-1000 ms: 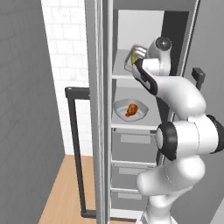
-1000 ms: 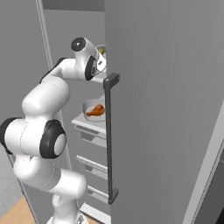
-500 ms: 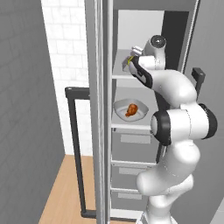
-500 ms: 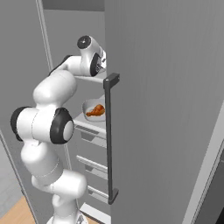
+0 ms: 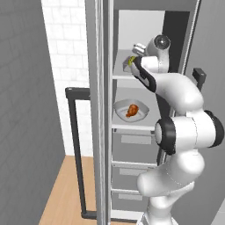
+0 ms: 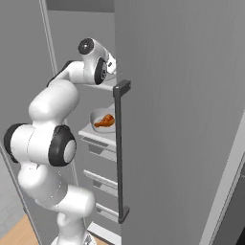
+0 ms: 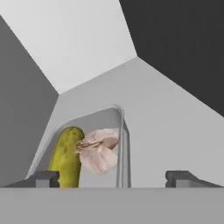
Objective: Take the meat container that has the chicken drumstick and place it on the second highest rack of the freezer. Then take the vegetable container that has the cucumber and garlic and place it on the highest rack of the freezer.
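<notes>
White top shelf (image 7: 175, 118) carries 1 tray (image 7: 124, 144) holding 1 cucumber (image 7: 66, 155) and 1 garlic (image 7: 99, 151); jaws spread.

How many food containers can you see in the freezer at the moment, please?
2. The vegetable container, holding the cucumber and garlic, sits on the highest rack. The meat container with the chicken drumstick sits on the shelf below. The closed drawers could hide more.
</notes>
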